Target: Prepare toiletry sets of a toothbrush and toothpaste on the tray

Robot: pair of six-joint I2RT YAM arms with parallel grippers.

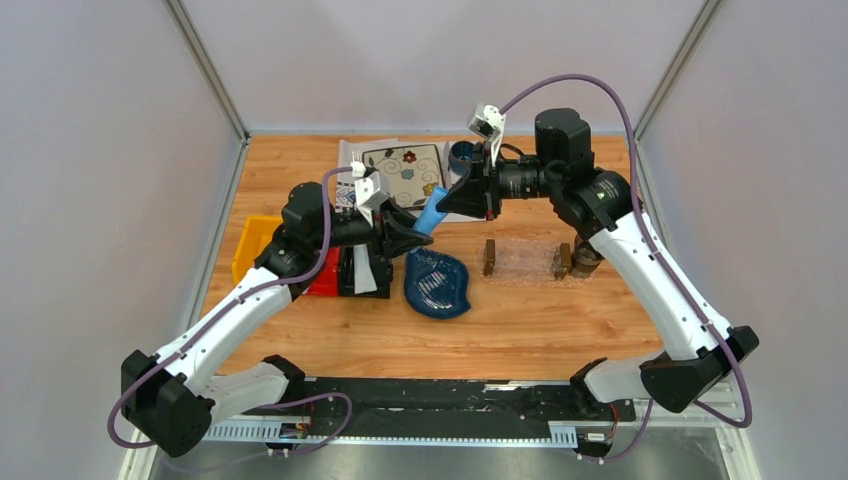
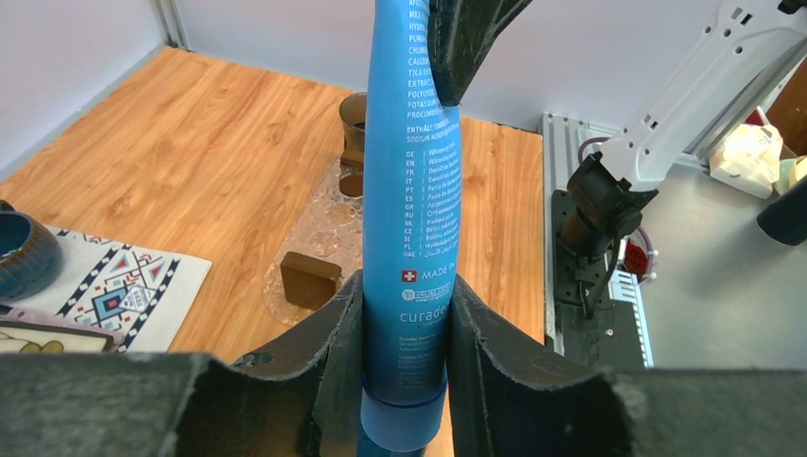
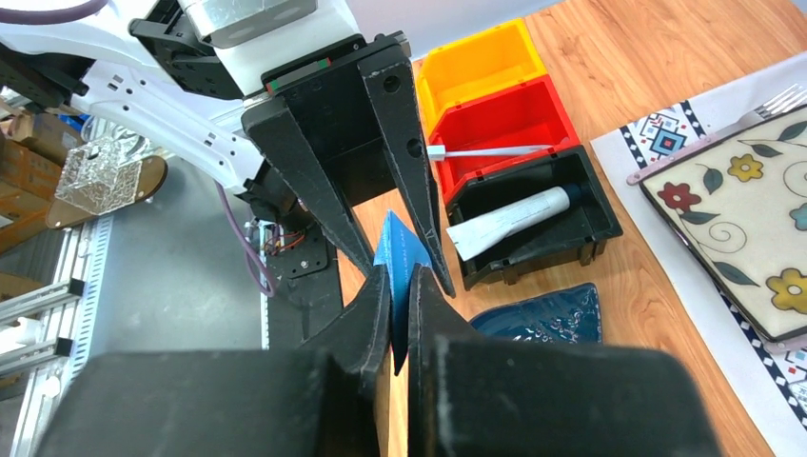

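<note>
The soft light blue toothpaste tube [image 1: 431, 216] is hanging in the air over the wooden table [image 1: 560, 320], between both arms. Its long axis is slanting, with the cap end pointing down toward the left gripper [image 2: 407, 290] and the flat crimped end pointing up toward the right gripper [image 3: 400, 281]. The left fingers are pressing both sides just above the cap; the right fingers, nearly closed, are pinching the crimp. The white-grey toothpaste tube [image 3: 514, 217] is lying in the black plastic bin [image 3: 595, 224]. What looks like the slim pale toothbrush [image 3: 490, 151] is resting in the red bin [image 3: 547, 105]. The clear rectangular tray with brown wooden end blocks [image 1: 525, 262] is sitting well apart, to the right.
</note>
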